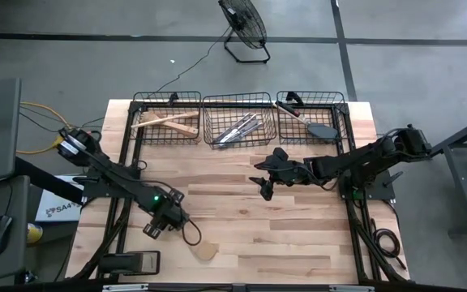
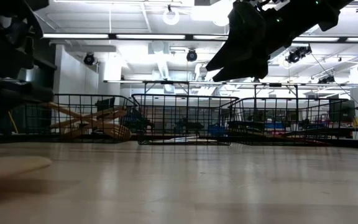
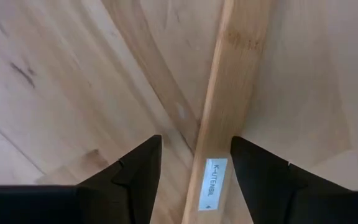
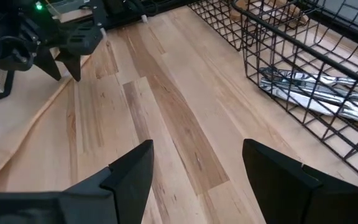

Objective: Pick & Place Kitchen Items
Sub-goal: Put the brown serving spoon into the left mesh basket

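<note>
One wooden spatula point(image 3: 219, 118) lies flat on the table point(image 1: 298, 235), directly under the left gripper point(image 1: 162, 224). Its handle runs between that gripper's two fingers point(image 3: 129, 180), which stand apart on either side of it with gaps showing; nothing is clamped. A white label sits on the handle between the fingertips. The spatula's broad end point(image 1: 206, 251) shows just past the gripper, toward the table's near edge.

Right gripper point(image 1: 266, 188): hovering above bare table near the middle, fingers spread wide, holding nothing. The middle basket is just ahead of it.

Three black wire baskets in a row along the far edge, well away from the left gripper:
- Left basket point(image 1: 136, 122): wooden utensils point(image 1: 169, 122), at least two, crossed over each other; exact count cannot be told.
- Middle basket point(image 1: 209, 104): silver knives point(image 1: 237, 130) in a bundle, several, count unclear.
- Right basket point(image 1: 343, 109): one dark grey turner point(image 1: 323, 130) with a black-and-red handle.

Low view: right gripper hangs high over the table, baskets behind it.
</note>
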